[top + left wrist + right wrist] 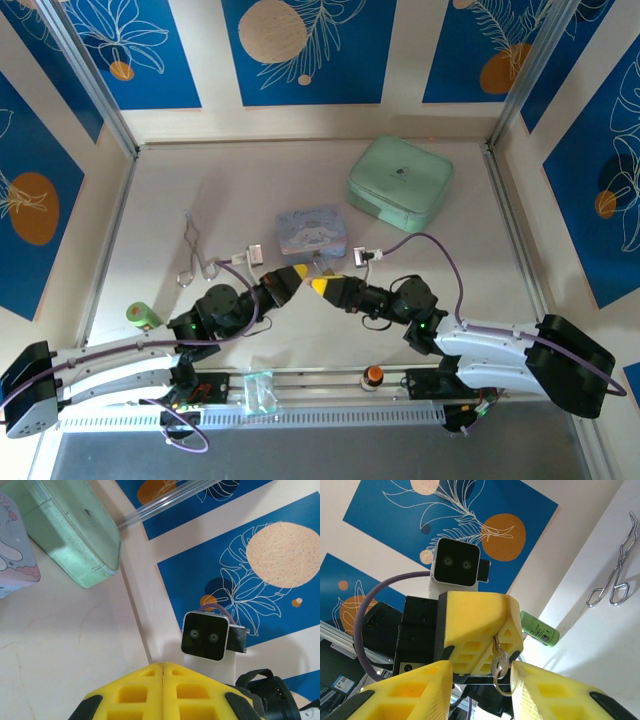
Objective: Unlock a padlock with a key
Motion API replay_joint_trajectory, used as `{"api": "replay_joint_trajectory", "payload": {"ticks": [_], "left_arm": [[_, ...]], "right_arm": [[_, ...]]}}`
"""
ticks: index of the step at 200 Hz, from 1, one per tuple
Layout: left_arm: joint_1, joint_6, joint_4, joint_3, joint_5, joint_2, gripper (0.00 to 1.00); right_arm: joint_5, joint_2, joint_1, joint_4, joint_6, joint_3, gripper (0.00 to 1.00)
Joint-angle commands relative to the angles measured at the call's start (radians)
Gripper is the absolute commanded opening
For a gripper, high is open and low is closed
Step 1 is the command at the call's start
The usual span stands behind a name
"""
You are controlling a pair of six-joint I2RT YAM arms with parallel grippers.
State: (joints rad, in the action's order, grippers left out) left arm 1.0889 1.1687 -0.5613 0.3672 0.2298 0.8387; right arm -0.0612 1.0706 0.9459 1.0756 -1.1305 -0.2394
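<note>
My left gripper is shut on the key, a small silvery key whose round head and ring hang out below the yellow fingertips. In the left wrist view the fingers are pressed together and the key is hidden. My right gripper faces it tip to tip above the table. It is open, with one finger on each side of the key's head and not touching it. I cannot make out the padlock.
A blue cartoon box lies just behind the grippers, with a mint-green case behind it to the right. Silver tongs lie to the left and a green cylinder at the near left. An orange knob sits on the front rail.
</note>
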Motion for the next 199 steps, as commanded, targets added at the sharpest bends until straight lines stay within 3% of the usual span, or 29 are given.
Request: {"api": "replay_joint_trajectory", "payload": {"ticks": [1, 29, 54, 73, 114, 143, 155, 163, 199], "left_arm": [[0.0, 0.011, -0.047, -0.005, 0.003, -0.014, 0.0], [0.0, 0.026, -0.069, -0.016, -0.003, -0.01, 0.0], [0.0, 0.023, -0.077, -0.021, -0.007, -0.015, 0.0], [0.0, 0.026, -0.068, -0.025, -0.004, -0.021, 0.0], [0.0, 0.022, -0.073, -0.022, -0.01, -0.006, 0.0], [0.0, 0.029, -0.066, -0.04, 0.009, -0.026, 0.0], [0.0, 0.027, -0.049, -0.039, 0.015, -0.036, 0.0], [0.0, 0.025, -0.043, -0.039, 0.014, -0.039, 0.0], [-0.001, 0.027, -0.02, -0.04, 0.024, -0.05, 0.0]], "right_arm": [[-0.012, 0.021, -0.002, 0.052, 0.005, -0.018, 0.35], [0.014, 0.032, -0.004, -0.004, 0.005, -0.028, 0.43], [-0.002, 0.059, -0.011, 0.05, -0.01, -0.024, 0.42], [-0.033, 0.082, -0.011, 0.081, -0.012, -0.035, 0.32], [-0.051, 0.154, -0.009, 0.181, -0.037, -0.046, 0.31], [-0.067, 0.179, -0.008, 0.188, -0.041, -0.054, 0.09], [-0.059, 0.182, -0.006, 0.194, -0.041, -0.051, 0.07], [-0.055, 0.184, -0.008, 0.195, -0.041, -0.048, 0.0], [-0.049, 0.179, -0.007, 0.179, -0.038, -0.044, 0.0]]}}
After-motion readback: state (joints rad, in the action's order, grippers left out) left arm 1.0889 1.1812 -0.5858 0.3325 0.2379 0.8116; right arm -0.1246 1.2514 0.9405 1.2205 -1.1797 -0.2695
